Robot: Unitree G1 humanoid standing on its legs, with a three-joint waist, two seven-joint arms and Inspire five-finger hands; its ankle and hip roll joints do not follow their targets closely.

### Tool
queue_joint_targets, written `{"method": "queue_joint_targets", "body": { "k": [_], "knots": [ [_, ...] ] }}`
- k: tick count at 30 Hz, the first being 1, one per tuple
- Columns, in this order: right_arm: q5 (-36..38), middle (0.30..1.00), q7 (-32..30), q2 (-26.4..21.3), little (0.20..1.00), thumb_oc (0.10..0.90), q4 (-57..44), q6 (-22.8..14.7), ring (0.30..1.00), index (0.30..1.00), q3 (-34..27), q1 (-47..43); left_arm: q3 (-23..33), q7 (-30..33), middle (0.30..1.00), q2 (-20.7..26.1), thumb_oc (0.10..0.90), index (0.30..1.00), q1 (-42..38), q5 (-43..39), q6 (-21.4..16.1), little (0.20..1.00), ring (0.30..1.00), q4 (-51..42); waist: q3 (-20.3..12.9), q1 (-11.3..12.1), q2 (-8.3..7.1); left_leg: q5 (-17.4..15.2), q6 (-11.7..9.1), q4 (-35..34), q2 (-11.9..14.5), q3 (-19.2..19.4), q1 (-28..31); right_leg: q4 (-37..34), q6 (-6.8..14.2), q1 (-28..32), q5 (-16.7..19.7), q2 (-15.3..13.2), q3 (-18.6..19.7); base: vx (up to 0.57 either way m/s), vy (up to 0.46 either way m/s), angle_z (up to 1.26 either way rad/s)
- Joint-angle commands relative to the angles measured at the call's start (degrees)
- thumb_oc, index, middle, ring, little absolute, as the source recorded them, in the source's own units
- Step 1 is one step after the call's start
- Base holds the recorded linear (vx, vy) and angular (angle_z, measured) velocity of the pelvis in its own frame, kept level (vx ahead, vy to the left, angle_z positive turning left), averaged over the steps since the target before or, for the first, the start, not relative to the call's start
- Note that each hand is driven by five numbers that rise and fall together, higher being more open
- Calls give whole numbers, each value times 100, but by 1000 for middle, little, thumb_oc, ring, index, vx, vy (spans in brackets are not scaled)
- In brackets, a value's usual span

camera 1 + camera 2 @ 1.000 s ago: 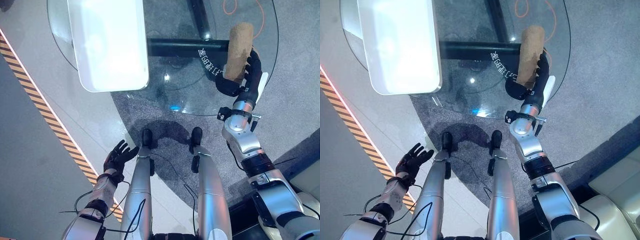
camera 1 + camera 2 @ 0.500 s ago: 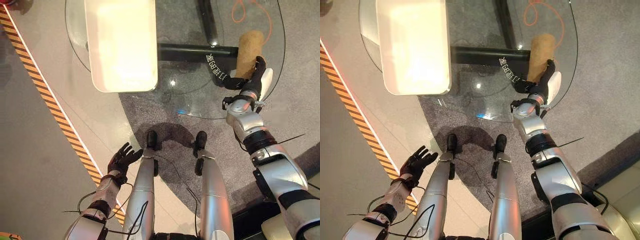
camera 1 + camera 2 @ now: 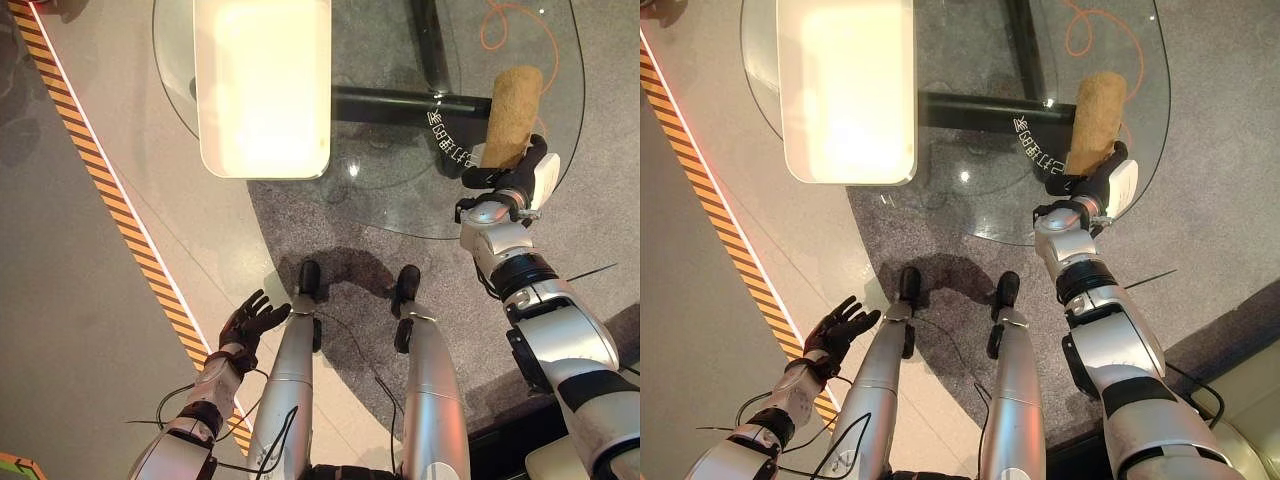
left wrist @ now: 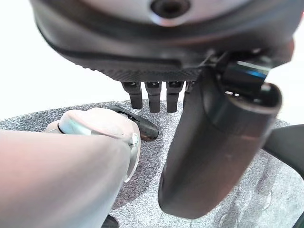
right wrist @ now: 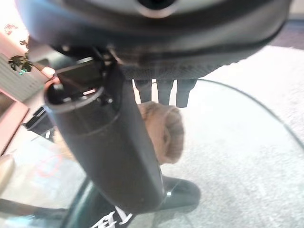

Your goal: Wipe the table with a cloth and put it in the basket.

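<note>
Round clear glass table (image 3: 400,215) on a black crossbar base, standing on grey speckled carpet (image 3: 330,235). Rolled tan-brown cloth (image 3: 511,115) lies on the glass near the table's right edge, long axis pointing away from the robot. Right hand (image 3: 508,180) sits at the near end of the cloth, dark fingers and thumb open, not gripping it; the right wrist view shows the cloth (image 5: 164,130) just past the fingers (image 5: 164,92). White rectangular basket (image 3: 263,85) with rounded corners sits on the left part of the table, well apart from the cloth. Left hand (image 3: 250,322) hangs low by the robot's left side above the floor, fingers spread and relaxed, holding nothing. Orange-and-black striped floor tape (image 3: 110,205) runs diagonally at left. Orange cord (image 3: 500,25) loops on the glass, beyond the cloth.
</note>
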Motion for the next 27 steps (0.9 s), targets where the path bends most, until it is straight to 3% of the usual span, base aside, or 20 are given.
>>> {"method": "queue_joint_targets", "body": {
  "k": [1, 10, 27],
  "knots": [
    [-162, 900, -289, -647, 900, 800, -26, -234, 900, 900, 191, -473, -81, 5, 900, -31, 800, 900, 69, -206, -65, 900, 900, 49, -130, -9, 302, -290, 622, 157, -419, 535, -26, -25, -319, 61, -136, 339, -463, 0, 0, 0],
    [-179, 900, -204, -761, 900, 800, 81, -250, 900, 900, 254, -558, -99, 0, 900, -26, 800, 900, 96, -211, -77, 900, 900, 50, -130, 11, 319, -263, 627, 141, -426, 526, -70, -19, -317, 17, -131, 341, -472, 0, 0, 0],
    [831, 900, 488, -789, 900, 800, 239, -549, 900, 900, 106, -582, -114, -22, 900, -18, 800, 900, 137, -186, -53, 900, 900, 55, -130, 29, 363, -278, 654, 230, -463, 479, -207, 138, -363, -146, -196, 367, -448, 14, 1, 0]
  ]
}}
